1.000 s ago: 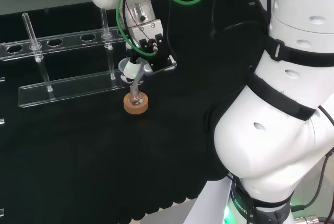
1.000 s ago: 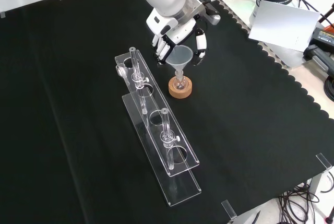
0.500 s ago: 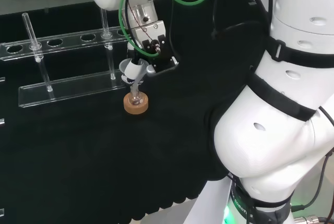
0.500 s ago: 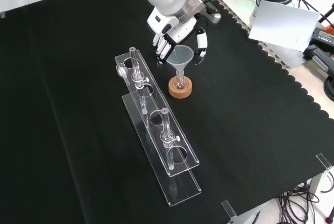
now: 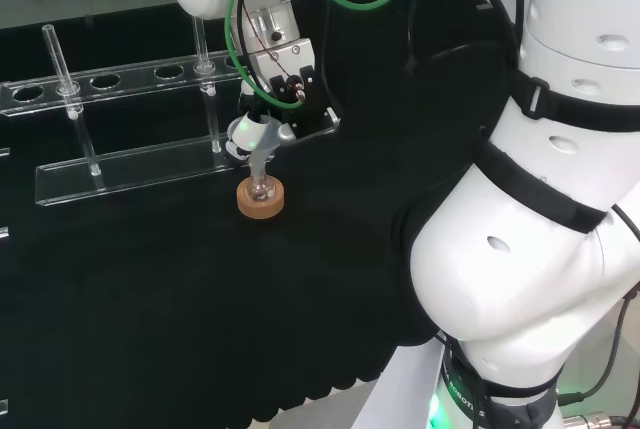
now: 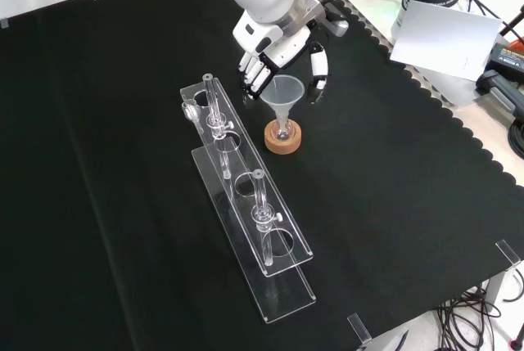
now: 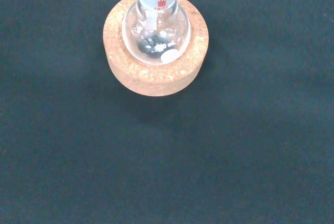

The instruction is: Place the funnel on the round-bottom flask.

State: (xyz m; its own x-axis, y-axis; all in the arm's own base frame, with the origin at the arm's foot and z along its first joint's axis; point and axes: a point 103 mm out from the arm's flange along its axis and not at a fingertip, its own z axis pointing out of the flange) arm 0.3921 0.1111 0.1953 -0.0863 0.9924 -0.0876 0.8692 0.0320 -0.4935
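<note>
Seating the funnel [image 6: 282,94] is the step I have in hand, and it looks close to done. In the front view the funnel stands upright with its stem running down into the neck of the flask [image 7: 155,31], which sits in its cork ring [image 6: 282,137] on the black surface [image 6: 393,204], just right of the clear rack [image 6: 246,195]. The hand [image 6: 270,60] comes in from the far side; its fingers [image 6: 252,73] lie to the left of the funnel's cone and the thumb [image 6: 319,73] to the right, bracketing the rim. I judge them slightly spread, with a gap on the thumb side, though whether the fingers touch the cone on the left I cannot tell from here. In the head view the funnel [image 5: 250,134] sits under the hand, its stem pointing down at the ring [image 5: 260,199].

The wrist view looks down on the flask's round body in the ring, with the neck rising toward the camera; the glass there is too blurred for me to say how deep the stem sits.

My next move calls for letting go cleanly: spread the fingers and thumb evenly so neither drags the rim sideways, then lift the hand straight up and away toward the far side. The flask is small and top-heavy with the funnel on it, so any sideways brush could tip both off the ring.
</note>
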